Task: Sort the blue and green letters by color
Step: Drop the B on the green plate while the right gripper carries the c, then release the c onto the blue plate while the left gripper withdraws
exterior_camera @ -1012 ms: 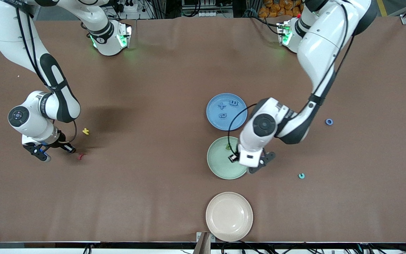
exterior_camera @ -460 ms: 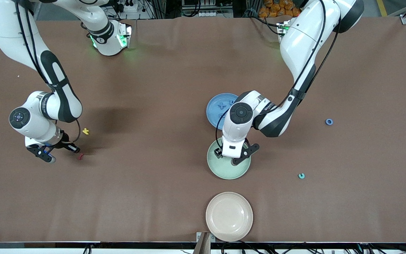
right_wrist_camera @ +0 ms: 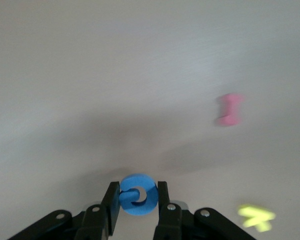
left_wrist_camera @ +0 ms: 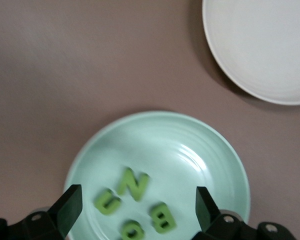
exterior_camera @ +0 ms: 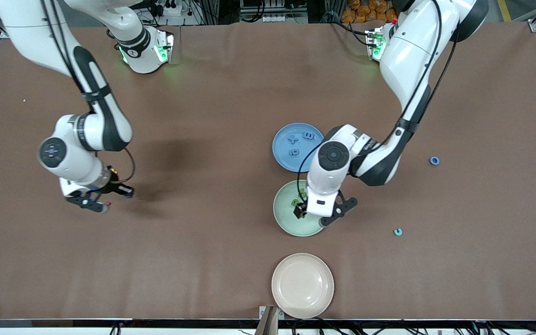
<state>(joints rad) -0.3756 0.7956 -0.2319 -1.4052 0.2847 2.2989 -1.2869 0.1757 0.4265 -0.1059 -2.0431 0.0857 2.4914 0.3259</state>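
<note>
A pale green plate (exterior_camera: 286, 218) holds several green letters (left_wrist_camera: 133, 183); two of them show in the front view (exterior_camera: 295, 202). My left gripper (exterior_camera: 315, 215) hangs open and empty over this plate, with the letters between its fingers (left_wrist_camera: 70, 207). A blue plate (exterior_camera: 281, 156) farther from the front camera holds three blue letters (exterior_camera: 308, 135). A blue ring letter (exterior_camera: 434, 160) lies on the table toward the left arm's end. My right gripper (exterior_camera: 95, 204) is over the table at the right arm's end, shut on a blue round letter (right_wrist_camera: 138, 194).
An empty beige plate (exterior_camera: 302, 284) sits near the table's front edge and shows in the left wrist view (left_wrist_camera: 265, 45). A turquoise c (exterior_camera: 397, 231) lies beside the green plate. A pink-red letter (right_wrist_camera: 229, 110) and a yellow letter (right_wrist_camera: 256, 217) lie on the table under my right gripper.
My right arm has risen and moved toward the table's middle with the blue letter. My left gripper is still over the green plate; a second green letter now shows there.
</note>
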